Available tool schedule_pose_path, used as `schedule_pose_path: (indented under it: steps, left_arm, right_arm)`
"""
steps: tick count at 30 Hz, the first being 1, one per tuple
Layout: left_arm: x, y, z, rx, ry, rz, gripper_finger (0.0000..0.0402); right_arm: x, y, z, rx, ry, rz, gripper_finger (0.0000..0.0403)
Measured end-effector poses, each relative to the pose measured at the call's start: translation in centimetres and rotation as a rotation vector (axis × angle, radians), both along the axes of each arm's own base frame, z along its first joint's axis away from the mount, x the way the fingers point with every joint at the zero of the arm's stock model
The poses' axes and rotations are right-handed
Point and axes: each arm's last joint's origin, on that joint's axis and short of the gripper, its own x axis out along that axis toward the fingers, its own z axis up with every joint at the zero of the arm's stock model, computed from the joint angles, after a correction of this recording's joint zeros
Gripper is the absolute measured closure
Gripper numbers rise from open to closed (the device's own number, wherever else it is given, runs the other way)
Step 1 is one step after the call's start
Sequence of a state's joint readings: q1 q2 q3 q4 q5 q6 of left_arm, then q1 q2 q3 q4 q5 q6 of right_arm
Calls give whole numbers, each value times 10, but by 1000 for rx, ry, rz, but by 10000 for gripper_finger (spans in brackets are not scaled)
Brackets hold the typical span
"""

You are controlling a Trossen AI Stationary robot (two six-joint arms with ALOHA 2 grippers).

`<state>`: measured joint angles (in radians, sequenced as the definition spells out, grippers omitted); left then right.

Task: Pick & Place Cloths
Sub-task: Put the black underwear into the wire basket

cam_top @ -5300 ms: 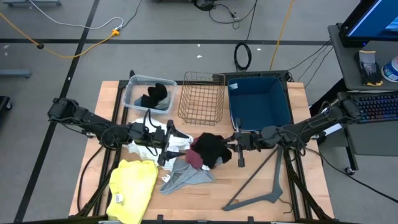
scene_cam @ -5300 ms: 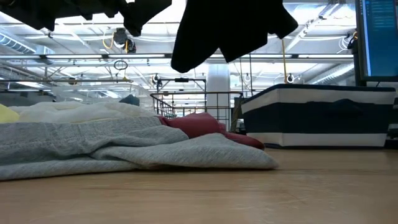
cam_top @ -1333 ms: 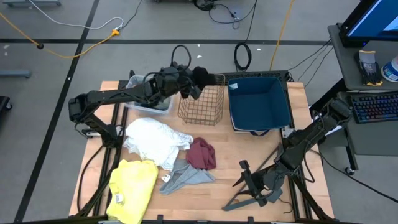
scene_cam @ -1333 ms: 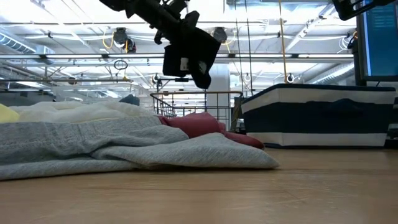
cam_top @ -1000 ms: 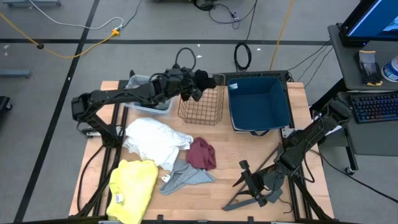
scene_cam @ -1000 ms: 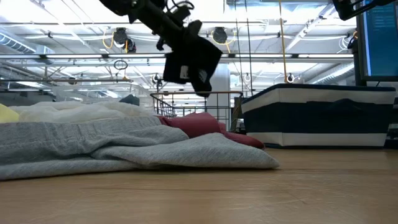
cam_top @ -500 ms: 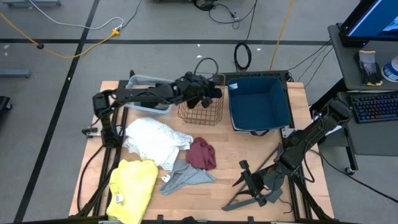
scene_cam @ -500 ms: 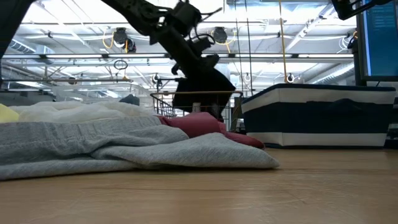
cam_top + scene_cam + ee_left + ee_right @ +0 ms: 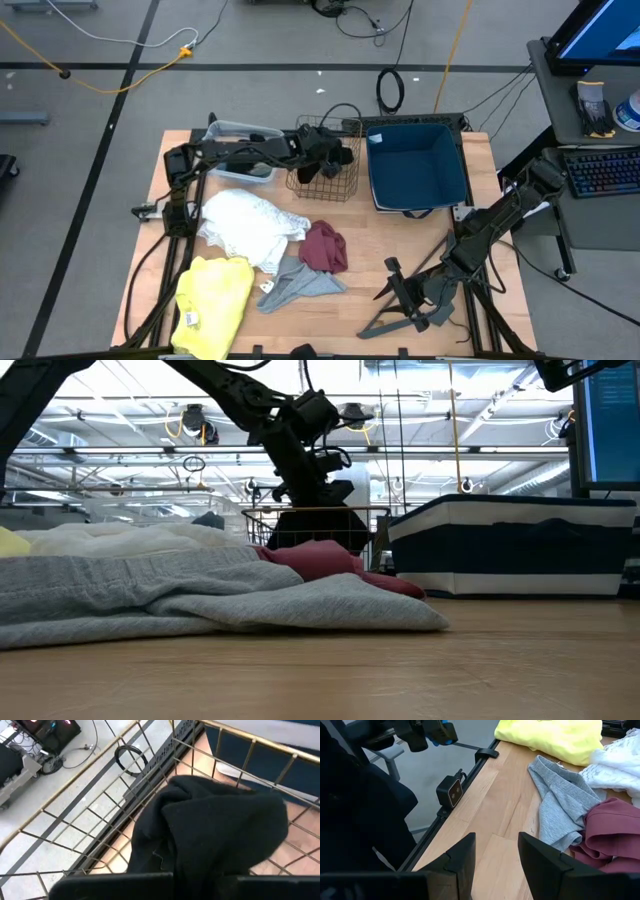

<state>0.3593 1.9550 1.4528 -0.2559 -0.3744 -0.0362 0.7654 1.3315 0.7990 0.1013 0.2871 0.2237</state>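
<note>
My left gripper (image 9: 328, 152) reaches from the table's left over the gold wire basket (image 9: 303, 186) and is shut on a black cloth (image 9: 210, 835), which sits inside the basket walls (image 9: 318, 528). On the wood lie a white cloth (image 9: 250, 225), a maroon cloth (image 9: 325, 247), a grey cloth (image 9: 297, 285) and a yellow cloth (image 9: 213, 305). My right gripper (image 9: 495, 857) stands open near the table's front right, above bare wood with nothing between its fingers. My left gripper holds the black cloth by a bunched upper part (image 9: 200, 870); the gripper's own body hides the exact place of contact. The fingers slant downward from the table's left. The cloth hangs in a bundle below them, its lower part down between the basket's wire walls.
A blue bin (image 9: 420, 170) stands right of the basket and a clear tub (image 9: 232, 168) left of it, under my left arm. A grey hanger (image 9: 425, 310) lies at the front right beneath my right arm. Bare wood shows in the front middle.
My left gripper has gone down and toward the table's right, tipping its fingers downward, now shut on the black cloth. The cloth, which hung above the middle of the table, now sits lowered inside the basket.
</note>
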Motion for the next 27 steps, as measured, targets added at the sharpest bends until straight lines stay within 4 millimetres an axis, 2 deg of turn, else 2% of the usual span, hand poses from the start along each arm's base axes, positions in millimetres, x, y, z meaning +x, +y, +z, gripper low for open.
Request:
schedule_pose_path:
  steps: [5,9,21,27]
  left_arm:
    - [0,0,-1,-3,6,-1,397]
    - [0,-1,-2,-11,3,-6,373]
    - [-7,-5,-6,-59,104,-36,215]
    - [-18,-15,18,-57,108,-50,160]
  right_arm:
    - [0,0,0,0,0,0,264]
    - [0,0,0,0,0,0,264]
    - [0,0,0,-1,-1,1,264]
    - [1,0,1,-28,-32,23,264]
